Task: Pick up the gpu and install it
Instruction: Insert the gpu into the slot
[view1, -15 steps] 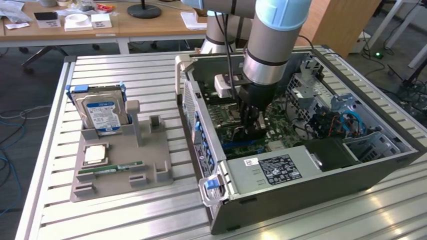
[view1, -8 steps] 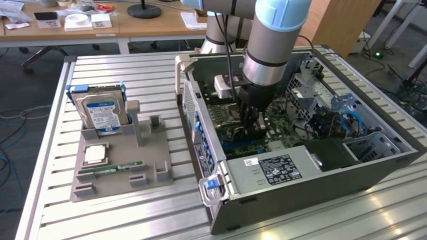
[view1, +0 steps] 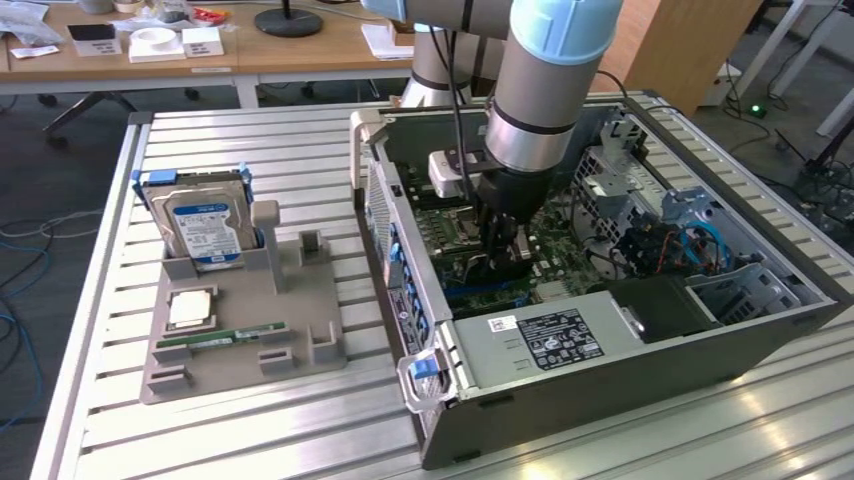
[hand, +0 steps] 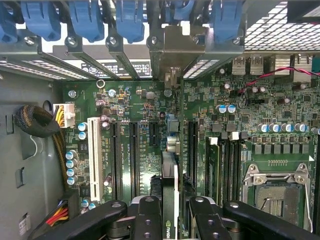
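Note:
The gpu (hand: 170, 185) shows edge-on in the wrist view, a thin green card with its silver bracket (hand: 175, 47) lined up at the case's rear slot openings. My gripper (hand: 170, 202) is shut on it, one black finger (hand: 147, 212) on each face of the card. The card stands upright over the motherboard (hand: 135, 107) between two long black expansion slots; I cannot tell whether its edge sits in a slot. In the exterior view my gripper (view1: 501, 250) reaches straight down inside the open computer case (view1: 601, 370), close above the board.
A grey fixture tray (view1: 307, 300) on the exterior view's left holds a hard drive (view1: 200, 225), a processor chip (view1: 187, 308) and a memory stick (view1: 220, 340). Inside the case are a power supply (view1: 561, 335), an empty processor socket (hand: 277, 192) and blue slot clips (hand: 85, 20).

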